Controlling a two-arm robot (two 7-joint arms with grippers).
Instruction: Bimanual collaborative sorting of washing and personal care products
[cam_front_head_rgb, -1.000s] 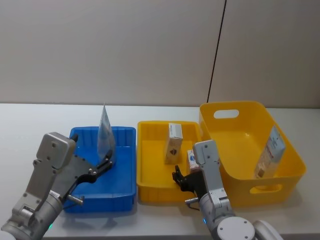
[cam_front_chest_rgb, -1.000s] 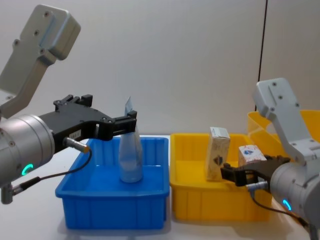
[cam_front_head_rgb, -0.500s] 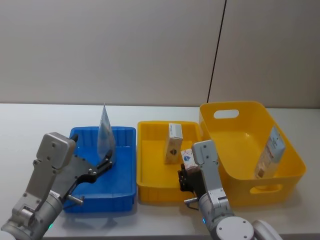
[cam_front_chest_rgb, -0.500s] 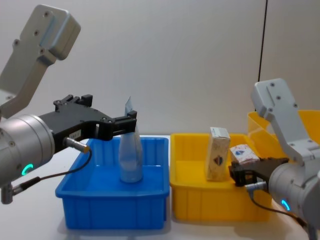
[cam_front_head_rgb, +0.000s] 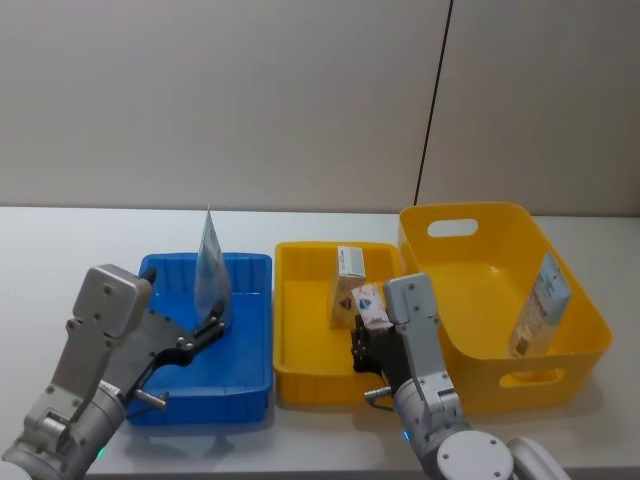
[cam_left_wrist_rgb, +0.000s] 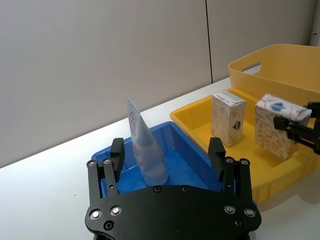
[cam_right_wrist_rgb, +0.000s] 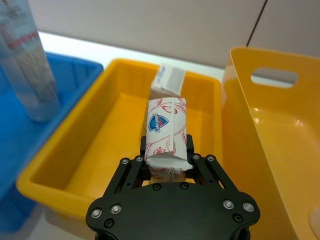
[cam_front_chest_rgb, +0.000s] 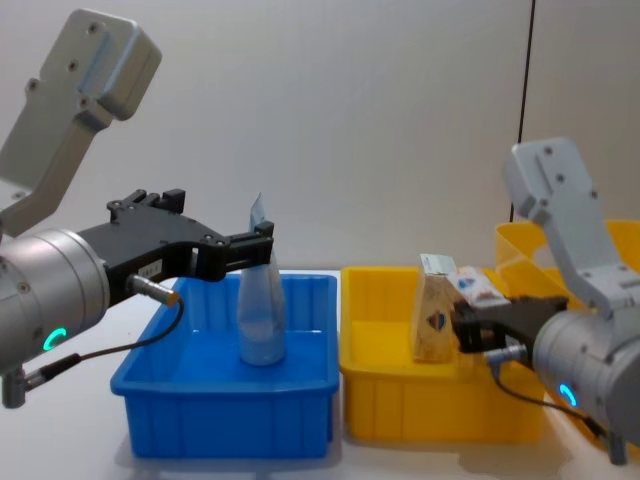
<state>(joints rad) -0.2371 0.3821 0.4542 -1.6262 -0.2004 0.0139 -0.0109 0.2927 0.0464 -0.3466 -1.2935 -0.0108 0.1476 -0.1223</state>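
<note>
We see our right gripper (cam_right_wrist_rgb: 167, 162) clamped on a small carton (cam_right_wrist_rgb: 167, 138), above the yellow tray (cam_front_head_rgb: 300, 375), just in front of a second carton (cam_front_head_rgb: 347, 285) standing in it. Left of the tray, our left gripper (cam_left_wrist_rgb: 167, 160) is spread apart short of the upright tube (cam_left_wrist_rgb: 145, 145) in the blue bin (cam_front_head_rgb: 245, 385), apparently without touching it.
</note>
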